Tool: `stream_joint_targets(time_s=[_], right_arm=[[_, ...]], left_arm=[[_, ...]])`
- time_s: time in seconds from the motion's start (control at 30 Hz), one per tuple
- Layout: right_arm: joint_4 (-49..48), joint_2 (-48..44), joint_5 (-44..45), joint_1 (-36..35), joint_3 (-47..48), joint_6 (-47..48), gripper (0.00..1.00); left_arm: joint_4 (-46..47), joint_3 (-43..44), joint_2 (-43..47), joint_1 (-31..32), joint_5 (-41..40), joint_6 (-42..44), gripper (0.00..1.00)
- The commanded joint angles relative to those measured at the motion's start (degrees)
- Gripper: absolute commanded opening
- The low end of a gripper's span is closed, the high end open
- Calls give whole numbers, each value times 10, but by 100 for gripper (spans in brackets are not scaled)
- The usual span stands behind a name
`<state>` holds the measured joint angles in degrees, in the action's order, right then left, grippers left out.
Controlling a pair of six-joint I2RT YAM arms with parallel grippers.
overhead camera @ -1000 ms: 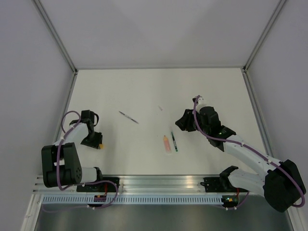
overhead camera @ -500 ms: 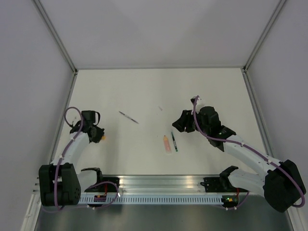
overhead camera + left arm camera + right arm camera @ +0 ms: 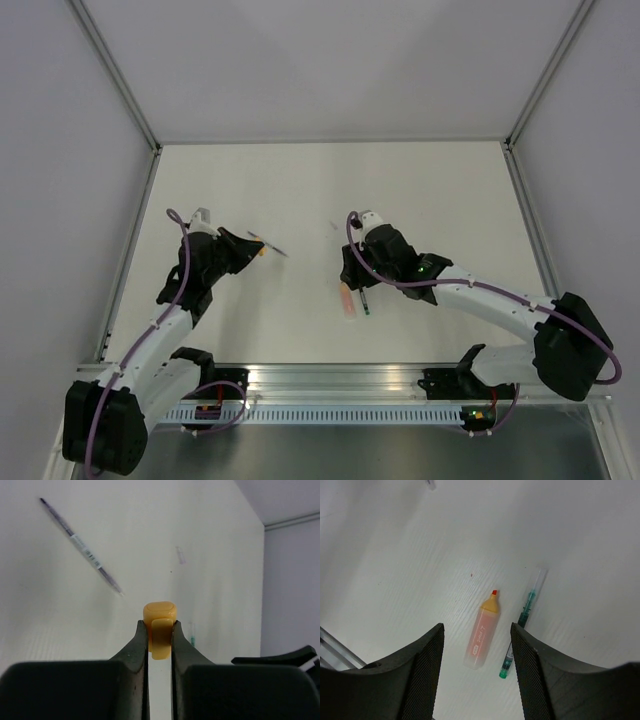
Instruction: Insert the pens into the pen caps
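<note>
My left gripper (image 3: 160,625) is shut on the orange-yellow pen cap (image 3: 160,614), which sticks out past the fingertips. In the top view this gripper (image 3: 254,251) hangs over the left middle of the table with the cap (image 3: 262,250) at its tip. The pale orange pen (image 3: 482,634) and the green-ended pen (image 3: 522,622) lie side by side, only the orange one uncapped. My right gripper (image 3: 476,632) stands open just above them, with the orange pen showing between the fingers. From above, the right gripper (image 3: 351,279) hovers over the far ends of the orange pen (image 3: 347,304) and the green pen (image 3: 364,304).
A thin dark ballpoint (image 3: 270,245) lies slanted on the table just beyond the left gripper, also visible as the ballpoint (image 3: 82,547). A tiny clear piece (image 3: 334,225) rests farther back. Grey walls bound the table on three sides.
The left gripper closed on the orange-yellow cap at the left edge and swung it toward the table's middle. The right arm moved left over the two pens while its jaws widened.
</note>
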<state>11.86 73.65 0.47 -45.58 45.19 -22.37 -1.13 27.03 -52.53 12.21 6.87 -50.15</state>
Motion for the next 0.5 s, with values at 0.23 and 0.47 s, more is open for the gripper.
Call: stream_joint_targets(time_s=[0.23,0.47], right_arm=[[27,107,35,-41,57,8,59],[32,121,48,-55,65,-17,58]], left_arm=[[288,-83,15,0,178,30,2],[293,-94,50,-1,203,48,2]])
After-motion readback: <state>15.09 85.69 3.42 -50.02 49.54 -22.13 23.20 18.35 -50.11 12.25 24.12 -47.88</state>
